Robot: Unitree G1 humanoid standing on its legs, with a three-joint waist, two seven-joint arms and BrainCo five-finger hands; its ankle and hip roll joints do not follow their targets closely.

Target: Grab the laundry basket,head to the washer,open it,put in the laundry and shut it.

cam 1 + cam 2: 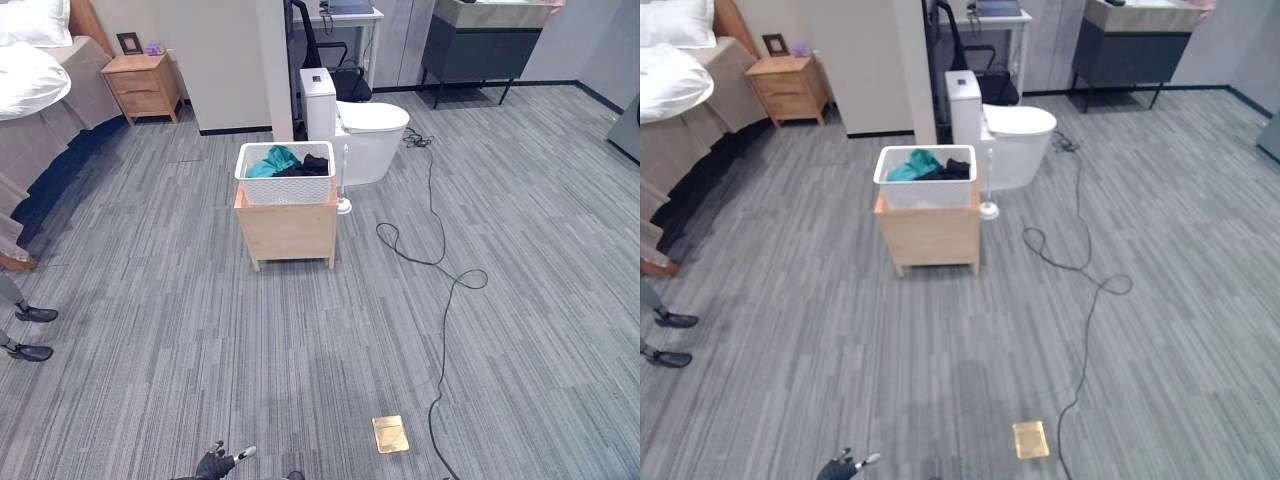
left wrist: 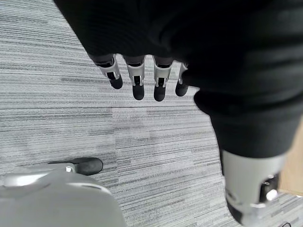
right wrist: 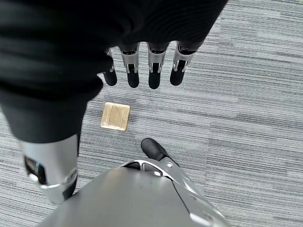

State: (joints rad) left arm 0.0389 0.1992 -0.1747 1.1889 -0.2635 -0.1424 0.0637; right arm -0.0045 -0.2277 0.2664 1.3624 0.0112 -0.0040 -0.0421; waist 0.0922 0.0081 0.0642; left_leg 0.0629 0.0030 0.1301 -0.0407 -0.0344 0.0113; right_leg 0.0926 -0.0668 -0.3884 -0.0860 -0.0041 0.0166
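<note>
The white laundry basket [image 1: 286,184] stands on a low wooden cabinet [image 1: 288,232] in the middle of the room, a few steps ahead of me. Teal and black clothes [image 1: 288,162] lie in it. My left hand [image 1: 218,463] shows at the bottom edge of the eye views, far from the basket. In its wrist view the left hand's fingers [image 2: 138,80] hang straight over the grey floor and hold nothing. The right hand's fingers [image 3: 154,68] are likewise straight and empty above the floor.
A white toilet [image 1: 365,128] and a toilet brush [image 1: 344,195] stand just right of the basket. A bed [image 1: 40,95] and nightstand [image 1: 145,87] are at far left. A robot's feet [image 1: 30,350] show at left. A brass floor plate [image 1: 390,434] lies near me.
</note>
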